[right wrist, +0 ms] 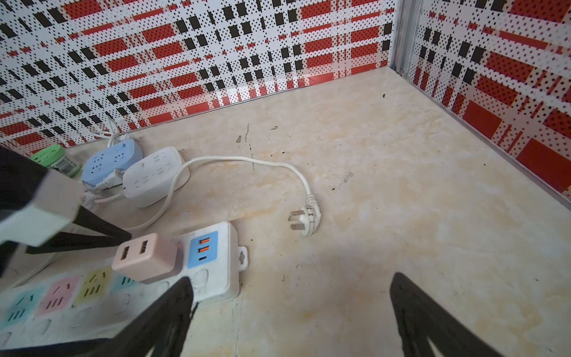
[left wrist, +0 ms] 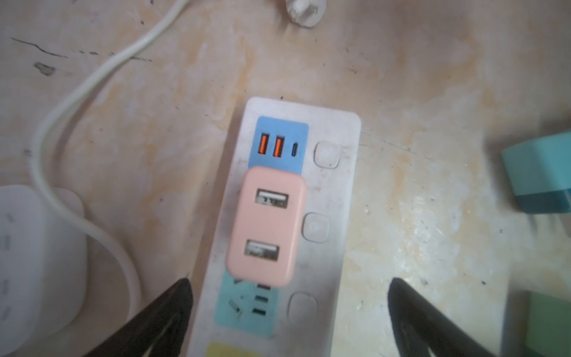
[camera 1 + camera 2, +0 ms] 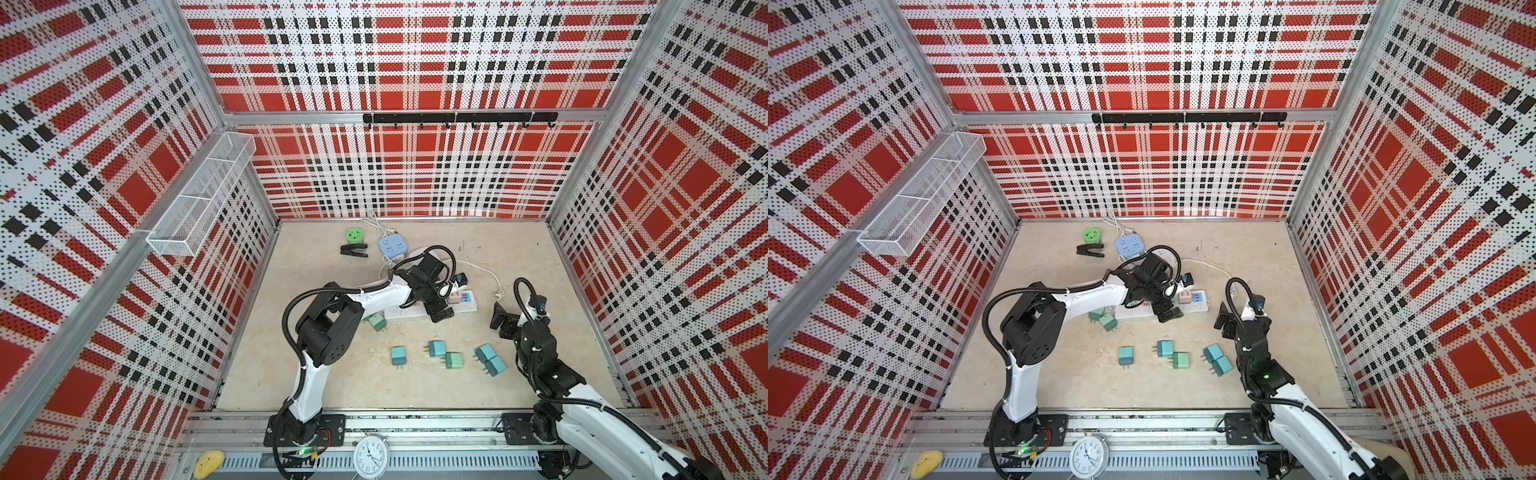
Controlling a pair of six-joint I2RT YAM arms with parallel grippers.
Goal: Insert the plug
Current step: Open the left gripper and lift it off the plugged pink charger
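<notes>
Both top views: beige marbled worktop [image 3: 519,270], scuffed, boxed in by red/black plaid perforated walls [image 3: 415,174]; wire basket [image 3: 199,195] on L wall, hook rail [image 3: 459,118] at back.
L wrist: pink plug [image 2: 267,225] sits in white power strip [image 2: 336,197] beside its blue USB panel; left end effector [image 2: 289,282] spread, 2 fingers [image 2: 167,309] clear of plug.
R wrist: right end effector [image 1: 290,278] spread, gripping nothing, over stained worktop.
</notes>
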